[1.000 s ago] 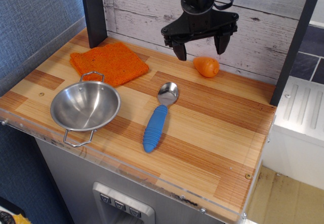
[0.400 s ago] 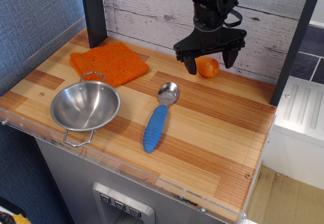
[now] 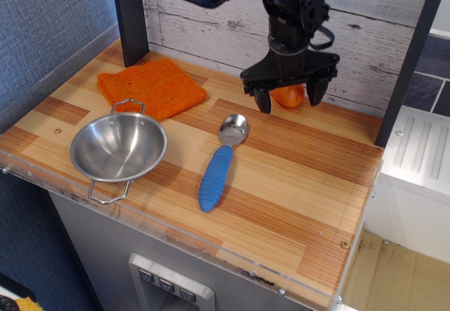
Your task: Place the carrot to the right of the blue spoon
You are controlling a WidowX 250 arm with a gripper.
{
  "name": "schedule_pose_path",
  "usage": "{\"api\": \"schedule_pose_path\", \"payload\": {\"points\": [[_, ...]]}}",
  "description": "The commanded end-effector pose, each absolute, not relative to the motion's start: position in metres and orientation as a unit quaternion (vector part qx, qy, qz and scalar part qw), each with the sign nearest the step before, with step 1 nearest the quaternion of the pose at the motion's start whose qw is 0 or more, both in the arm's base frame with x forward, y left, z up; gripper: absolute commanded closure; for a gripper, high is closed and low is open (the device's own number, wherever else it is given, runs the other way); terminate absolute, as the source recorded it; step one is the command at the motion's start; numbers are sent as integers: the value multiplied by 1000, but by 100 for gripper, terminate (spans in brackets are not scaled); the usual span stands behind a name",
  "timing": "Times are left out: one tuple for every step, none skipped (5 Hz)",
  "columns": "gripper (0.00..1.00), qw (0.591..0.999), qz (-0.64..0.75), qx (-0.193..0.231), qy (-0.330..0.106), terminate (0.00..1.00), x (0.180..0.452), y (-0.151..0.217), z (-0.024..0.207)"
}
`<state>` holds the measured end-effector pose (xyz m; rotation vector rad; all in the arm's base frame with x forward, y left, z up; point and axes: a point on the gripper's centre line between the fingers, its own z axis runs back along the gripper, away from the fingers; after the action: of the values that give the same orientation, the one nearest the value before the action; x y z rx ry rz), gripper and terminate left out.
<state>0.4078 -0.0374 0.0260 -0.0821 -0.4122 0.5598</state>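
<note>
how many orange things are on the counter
2: the knitted cloth lies at the back left beside the steel bowl; the carrot sits at the back, between the open gripper fingers.

**What else is sitting on the counter**

There's a steel bowl with two wire handles near the front left of the wooden countertop. Just behind it lies a flat orange knitted cloth, close to the whitewashed plank wall.

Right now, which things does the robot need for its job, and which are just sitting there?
Needed: the carrot, the blue spoon, the claw.

Just sitting there: the steel bowl, the orange cloth.
</note>
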Motion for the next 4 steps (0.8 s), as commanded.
{"api": "schedule_pose_path", "payload": {"points": [[0, 938, 262, -43, -223, 0, 424, -39, 33], [100, 940, 247, -49, -229, 0, 429, -41, 29], [100, 943, 239, -48, -228, 0, 424, -42, 29], [100, 943, 230, -49, -235, 0, 421, -41, 36]]}}
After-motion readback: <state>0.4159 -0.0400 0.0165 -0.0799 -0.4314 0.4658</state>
